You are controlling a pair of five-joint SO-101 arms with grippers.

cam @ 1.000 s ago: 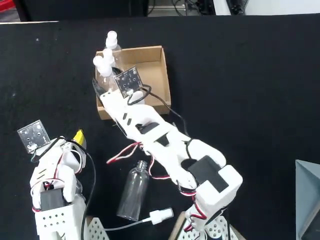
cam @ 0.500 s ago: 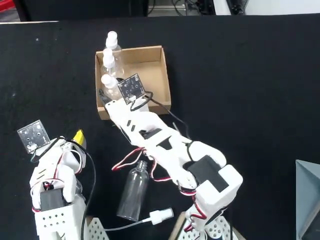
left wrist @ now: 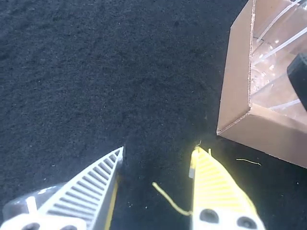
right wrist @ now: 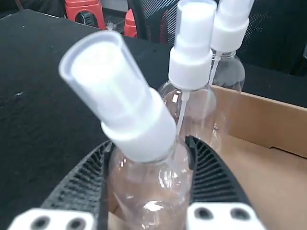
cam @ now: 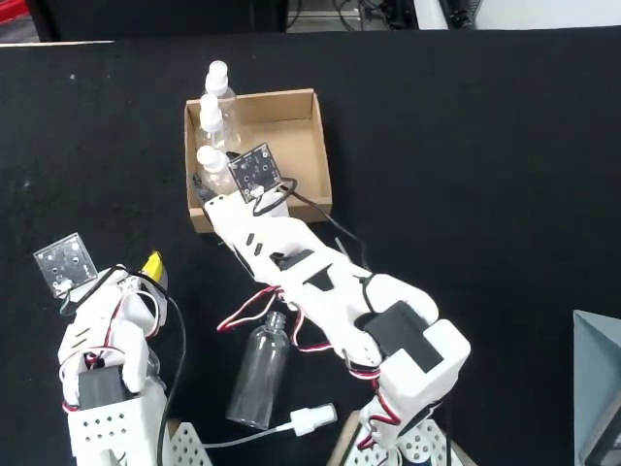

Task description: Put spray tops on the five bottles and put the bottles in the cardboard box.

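The held bottle (right wrist: 144, 191), spray top on and tilted, stood in the cardboard box (cam: 291, 146) against its left wall, toward the arms' end. A second capped bottle (cam: 215, 116) and a third capped bottle (cam: 218, 83) lined that wall behind it, and the box's right half lay bare. The right gripper (right wrist: 148, 141) was clamped around the held bottle's shoulder. An uncapped bottle (cam: 260, 379) lay on the black table (cam: 466, 194) between the arm bases, with a loose spray top (cam: 312, 420) just beside its bottom. The left gripper (left wrist: 158, 152) hung wide apart and empty over bare table near the box's corner.

Brown cardboard box (cam: 287, 136), clear bottles (cam: 260, 381), white spray tops (cam: 215, 72); black table (cam: 485, 194), white arms (cam: 330, 291)
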